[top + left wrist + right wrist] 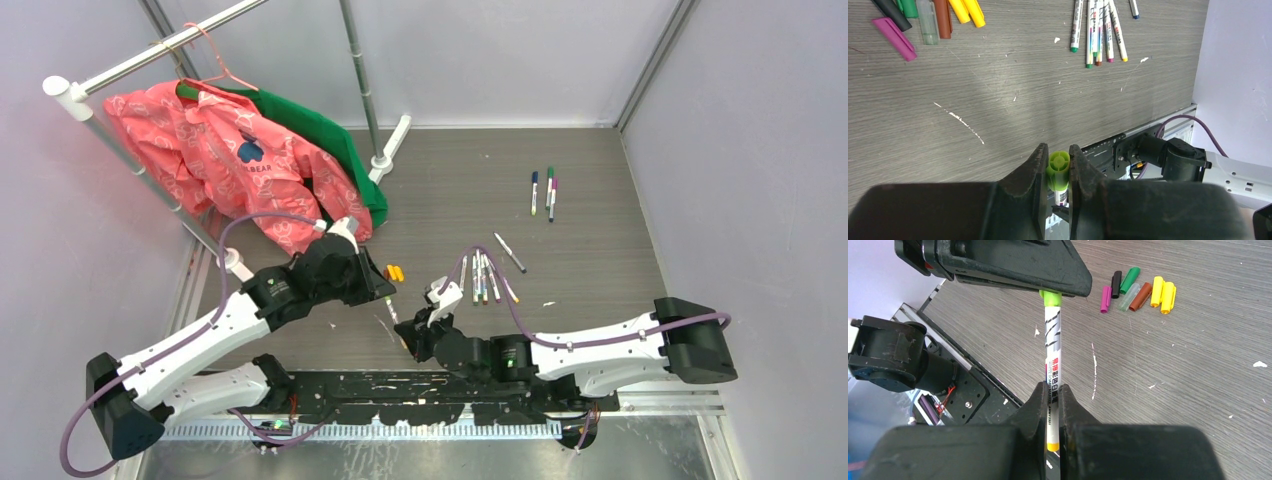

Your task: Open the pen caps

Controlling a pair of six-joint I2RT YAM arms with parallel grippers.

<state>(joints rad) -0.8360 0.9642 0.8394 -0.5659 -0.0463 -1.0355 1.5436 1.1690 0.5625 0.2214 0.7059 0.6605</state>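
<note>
Pinching the lime-green cap point(1058, 169), the left gripper point(1058, 151) holds it over the table point(1198, 365). The cap sits on the white pen barrel point(1052, 350), which the right gripper point(1050, 392) clamps tightly. Loose caps point(1140, 290) lie nearby.

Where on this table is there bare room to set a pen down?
Bare wood lies between the three capped pens and the right arm, and between the rack foot and those pens. The middle is crowded: loose caps, a bundle of pens, one stray pen.
</note>
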